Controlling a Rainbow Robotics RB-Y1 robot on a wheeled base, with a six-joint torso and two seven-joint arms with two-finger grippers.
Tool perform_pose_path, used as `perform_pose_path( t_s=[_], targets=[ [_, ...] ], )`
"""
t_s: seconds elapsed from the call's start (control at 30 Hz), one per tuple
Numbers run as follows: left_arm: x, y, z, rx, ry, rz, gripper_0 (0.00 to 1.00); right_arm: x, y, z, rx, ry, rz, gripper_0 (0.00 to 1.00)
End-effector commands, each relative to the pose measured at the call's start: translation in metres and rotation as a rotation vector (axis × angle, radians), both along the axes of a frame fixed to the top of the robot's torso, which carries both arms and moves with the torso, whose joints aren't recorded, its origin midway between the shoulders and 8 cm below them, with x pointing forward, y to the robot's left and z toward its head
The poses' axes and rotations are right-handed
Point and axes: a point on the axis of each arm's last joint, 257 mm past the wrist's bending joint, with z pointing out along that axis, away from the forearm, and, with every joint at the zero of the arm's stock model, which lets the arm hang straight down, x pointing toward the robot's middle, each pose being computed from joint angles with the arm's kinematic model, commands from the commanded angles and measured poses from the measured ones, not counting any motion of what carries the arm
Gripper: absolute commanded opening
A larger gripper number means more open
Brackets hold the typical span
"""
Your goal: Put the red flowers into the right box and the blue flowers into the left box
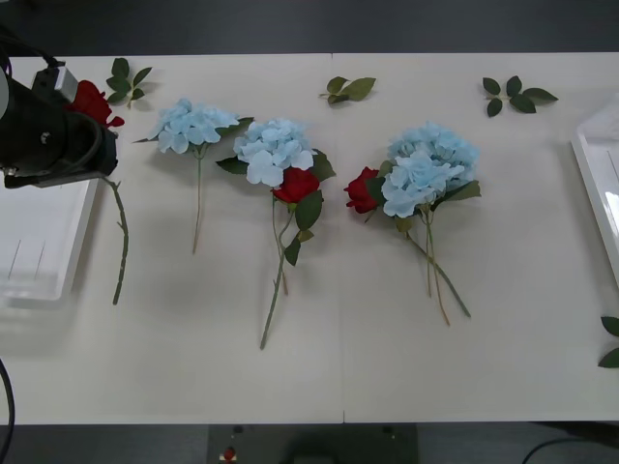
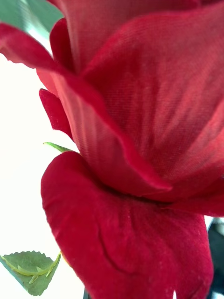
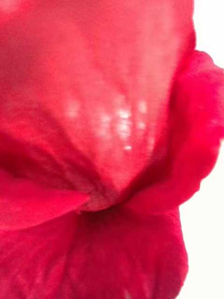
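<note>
Your left arm [image 1: 53, 130] sits at the table's far left above the left box [image 1: 39, 256], a red rose [image 1: 92, 101] pressed against its wrist camera; it grips the stem. Other red roses [image 1: 297, 184] and blue hydrangeas [image 1: 274, 150] lie mid-table; the right box [image 1: 600, 184] is at the right edge.

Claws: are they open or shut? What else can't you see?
Left claw: shut; front view, the rose's stem comes out at the end of the black arm; left wrist view, red petals press up to the lens.
Right claw: open or shut unclear; right wrist view, a rose blocks it.
Right box: cut by front view's edge.
</note>
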Motion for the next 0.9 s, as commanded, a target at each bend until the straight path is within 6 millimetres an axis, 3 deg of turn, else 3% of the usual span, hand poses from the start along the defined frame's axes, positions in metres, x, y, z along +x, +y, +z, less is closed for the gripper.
perform_pose_path(
  t_s=[0.03,0.23,0.47,0.9],
  targets=[
    [0.008,-0.046,0.037,-0.021,-0.127,-0.175,0.0,-0.006,-0.042,0.016,-0.135,-0.041,-0.019,0.0],
    [0.004,-0.11,0.056,-0.128,-0.22,-0.422,0.0,-0.027,-0.094,-0.01,-0.161,-0.06,-0.092,0.0],
    [-0.025,-0.18,0.076,-0.275,-0.277,-0.683,0.0,-0.043,-0.128,-0.032,-0.182,-0.086,-0.133,0.0],
    [-0.07,-0.277,0.1,-0.479,-0.354,-0.951,0.0,-0.054,-0.148,-0.051,-0.201,-0.107,-0.176,0.0]
  ],
)
